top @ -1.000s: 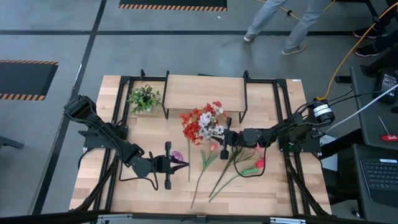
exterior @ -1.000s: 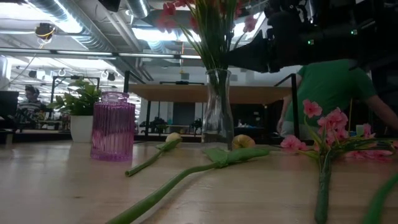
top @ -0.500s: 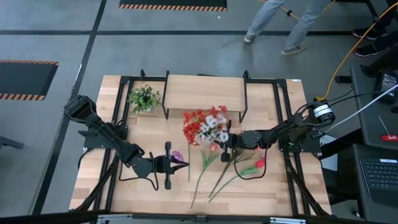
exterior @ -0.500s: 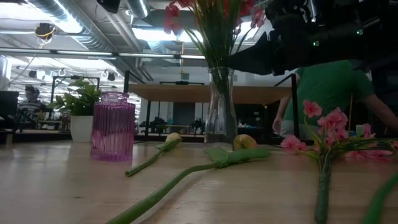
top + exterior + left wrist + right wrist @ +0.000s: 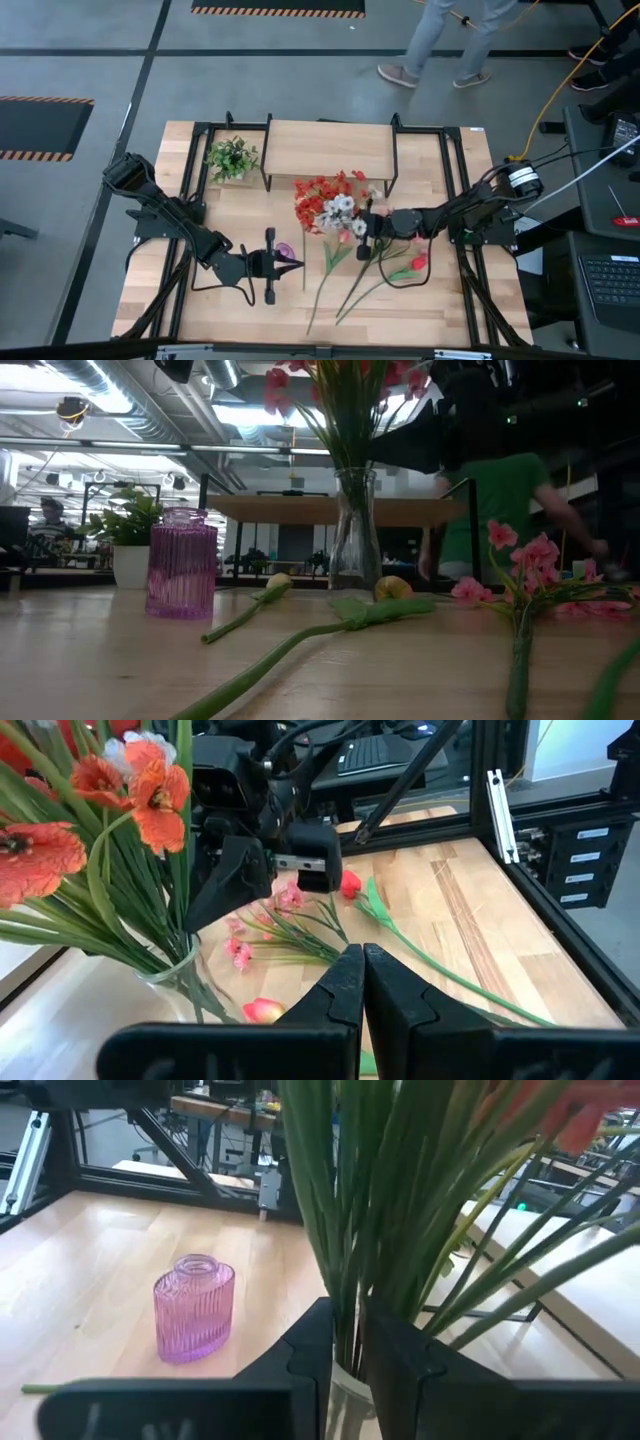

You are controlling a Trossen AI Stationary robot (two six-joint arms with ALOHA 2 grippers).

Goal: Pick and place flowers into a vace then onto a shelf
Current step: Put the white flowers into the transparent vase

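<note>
Right pincer (image 5: 362, 225) by flowers (image 5: 328, 203) in clear vase (image 5: 355, 532), pink vase (image 5: 182, 563) unlabelled

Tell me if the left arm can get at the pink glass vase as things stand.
Probably yes. The left hand, shut, sits right beside the pink glass vase, with only bare table between; it must open first.

A ribbed pink-purple vase (image 5: 182, 563) sits on the pale wood bench (image 5: 250, 305). The clear glass vase (image 5: 354, 532) carries red, orange and white flowers (image 5: 330, 203) on green stems. The loose tulip (image 5: 417, 262) is red.
</note>
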